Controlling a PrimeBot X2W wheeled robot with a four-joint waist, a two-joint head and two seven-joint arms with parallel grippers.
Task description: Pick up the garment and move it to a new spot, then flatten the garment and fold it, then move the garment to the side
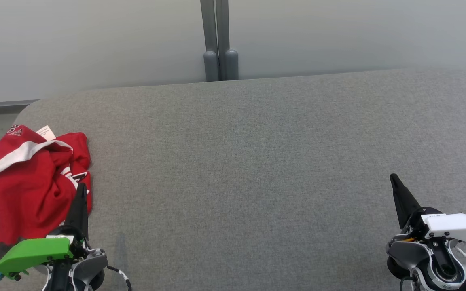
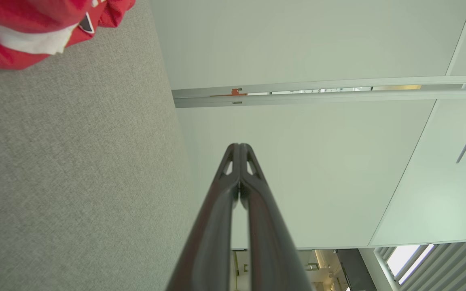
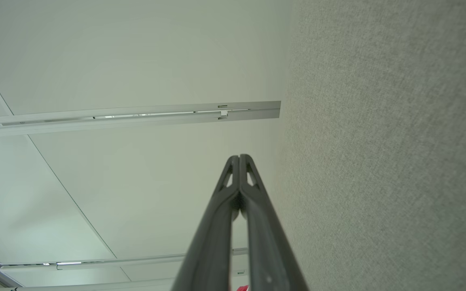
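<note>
The garment [image 1: 26, 182] lies crumpled at the left end of the grey table [image 1: 249, 161]. It is red with a broad white band, some printed lettering and a small white label at its far side. Part of it hangs over the table's left edge. My left gripper [image 1: 81, 188] is shut and holds nothing; it stands just off the garment's right edge. In the left wrist view the garment [image 2: 22, 32] sits at the upper left, apart from the left gripper [image 2: 239, 145]. My right gripper [image 1: 392, 176] is shut and holds nothing near the front right, seen too in its own view [image 3: 239, 156].
A pale wall with a grey post [image 1: 219, 40] runs right behind the table's far edge. The table's rounded far-left corner [image 1: 26, 111] is just beyond the garment. Bare grey cloth surface stretches between the two grippers.
</note>
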